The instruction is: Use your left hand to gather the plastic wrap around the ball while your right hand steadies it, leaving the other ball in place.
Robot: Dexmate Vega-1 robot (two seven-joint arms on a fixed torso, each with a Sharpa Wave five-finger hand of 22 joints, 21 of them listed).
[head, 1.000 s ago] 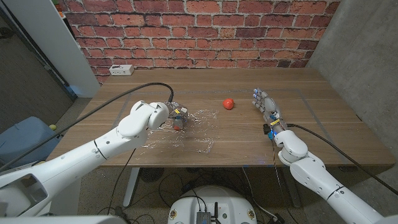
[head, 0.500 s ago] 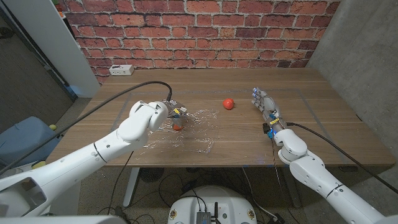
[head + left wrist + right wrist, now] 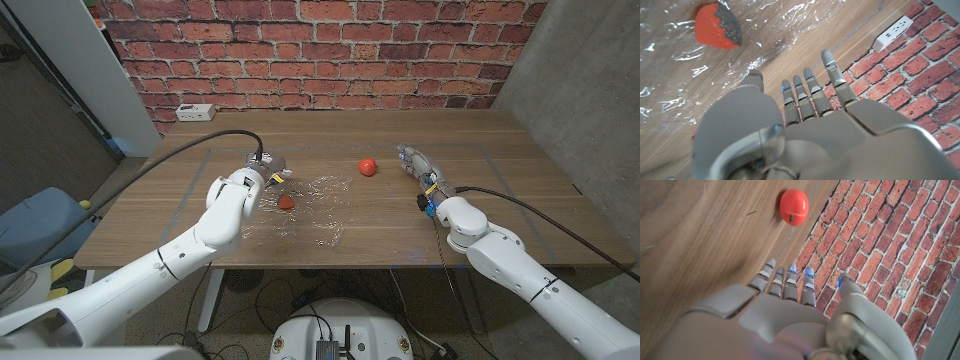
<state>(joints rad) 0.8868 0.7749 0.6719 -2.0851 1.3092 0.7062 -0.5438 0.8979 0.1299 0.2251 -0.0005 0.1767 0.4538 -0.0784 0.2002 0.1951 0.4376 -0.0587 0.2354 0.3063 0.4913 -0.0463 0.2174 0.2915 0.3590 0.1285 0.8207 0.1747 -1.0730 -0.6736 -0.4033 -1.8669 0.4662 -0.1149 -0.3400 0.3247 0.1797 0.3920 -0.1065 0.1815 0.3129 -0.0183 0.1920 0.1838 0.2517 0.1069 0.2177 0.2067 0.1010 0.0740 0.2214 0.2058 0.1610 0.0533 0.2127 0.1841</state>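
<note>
We are finding the left robot hand (image 3: 268, 172) holding nothing, fingers extended and apart, just beside the far-left edge of the plastic wrap (image 3: 305, 208) lying crumpled on the worktop (image 3: 400, 225). One red ball (image 3: 286, 202) is sitting on the wrap. The right robot hand (image 3: 420, 167) is waiting empty, fingers straight, well apart from the wrap, with the other ball (image 3: 368, 166) between them.

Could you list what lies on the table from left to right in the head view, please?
Left robot hand → ball on the plastic wrap → bare red ball → right robot hand.
</note>
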